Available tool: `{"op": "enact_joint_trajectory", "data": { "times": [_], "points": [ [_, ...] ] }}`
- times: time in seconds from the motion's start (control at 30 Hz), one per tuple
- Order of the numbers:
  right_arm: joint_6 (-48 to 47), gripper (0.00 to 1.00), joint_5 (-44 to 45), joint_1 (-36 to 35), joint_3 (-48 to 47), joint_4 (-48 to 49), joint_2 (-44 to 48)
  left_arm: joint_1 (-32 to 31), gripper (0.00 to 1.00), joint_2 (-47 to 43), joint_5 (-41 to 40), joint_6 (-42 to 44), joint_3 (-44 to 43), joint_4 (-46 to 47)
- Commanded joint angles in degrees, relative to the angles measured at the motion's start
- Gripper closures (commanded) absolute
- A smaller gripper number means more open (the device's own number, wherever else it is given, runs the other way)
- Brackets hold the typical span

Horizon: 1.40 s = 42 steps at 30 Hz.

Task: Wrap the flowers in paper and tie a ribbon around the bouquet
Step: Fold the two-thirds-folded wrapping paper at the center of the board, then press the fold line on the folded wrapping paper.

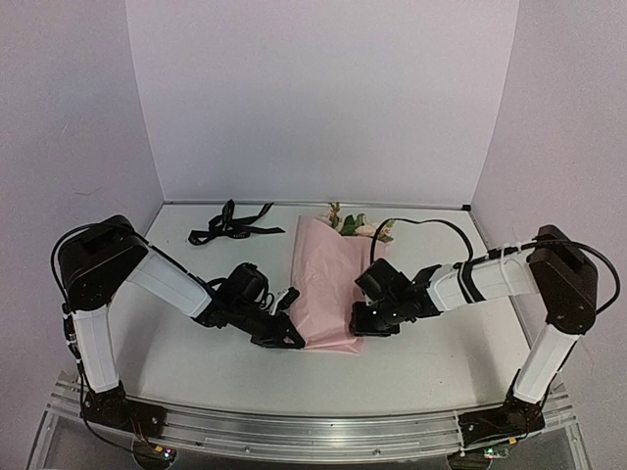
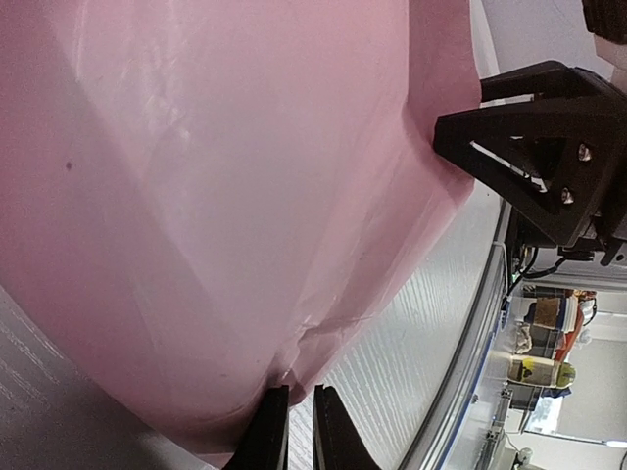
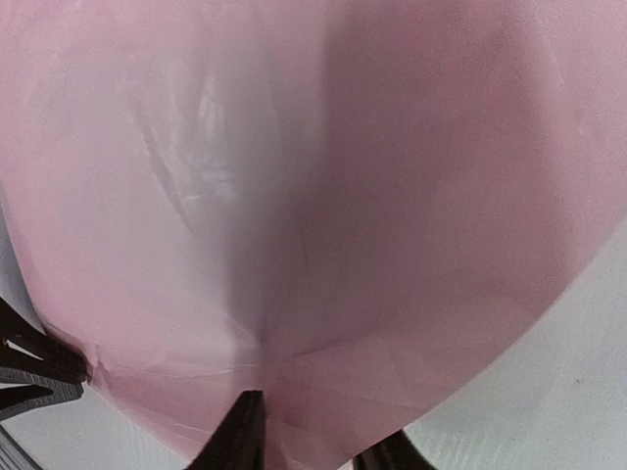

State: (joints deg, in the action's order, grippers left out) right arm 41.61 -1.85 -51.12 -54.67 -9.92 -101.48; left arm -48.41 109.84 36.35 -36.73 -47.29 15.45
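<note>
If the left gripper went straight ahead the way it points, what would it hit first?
The paper: tips of the left gripper sit at its edge. Past that, probably the right gripper facing it, though depth is unclear.

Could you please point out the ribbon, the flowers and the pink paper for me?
the ribbon (image 1: pixel 232 228): top external view, on the middle of the black tangle.
the flowers (image 1: pixel 349 224): top external view, on the blossoms at the far end of the bundle.
the paper (image 1: pixel 326 284): top external view, on its bare pink middle.

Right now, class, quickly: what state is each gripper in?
Left gripper: jaws nearly shut, pinching the edge of the thin pink wrapping paper.
Right gripper: jaws open, holding nothing.
</note>
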Motion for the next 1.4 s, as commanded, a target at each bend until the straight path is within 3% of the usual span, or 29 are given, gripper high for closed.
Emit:
{"op": "enact_joint_trajectory", "data": {
  "times": [0.0, 0.17, 0.27, 0.47, 0.67, 1.13, 1.37],
  "points": [
    [2.09, 0.62, 4.22, -0.67, -2.48, -7.94, 5.07, -0.45, 0.9, 2.01, -1.9, -0.33, -0.49, -3.5],
    [4.1, 0.62, 7.26, -4.22, -5.41, -15.4, 10.03, -0.59, 0.9, 1.96, -2.2, -0.13, -0.5, -3.67],
    [6.34, 0.69, 6.32, -6.45, -7.9, -17.09, 9.91, -0.72, 0.9, 2.01, -2.4, 0.04, -0.73, -4.1],
    [8.78, 0.84, -2.73, -7.47, -14.55, -11.13, -0.51, -0.96, 0.9, 2.3, -2.06, 0.24, -1.14, -3.85],
    [11.13, 0.9, -8.12, -7.48, -18.22, -3.8, -8.73, -0.99, 0.9, 2.47, -2.24, 0.52, -0.66, -3.78],
    [19.29, 0.95, -11.53, -6.59, -9.44, 6.35, -11.44, -1.08, 0.91, 2.93, -2.06, -0.17, 1.42, -1.8],
    [20.6, 0.96, -9.63, -4.88, -2.11, 8.7, -7.82, -1.09, 0.92, 3.55, -2.51, -0.16, 1.56, -2.35]
  ]
}}
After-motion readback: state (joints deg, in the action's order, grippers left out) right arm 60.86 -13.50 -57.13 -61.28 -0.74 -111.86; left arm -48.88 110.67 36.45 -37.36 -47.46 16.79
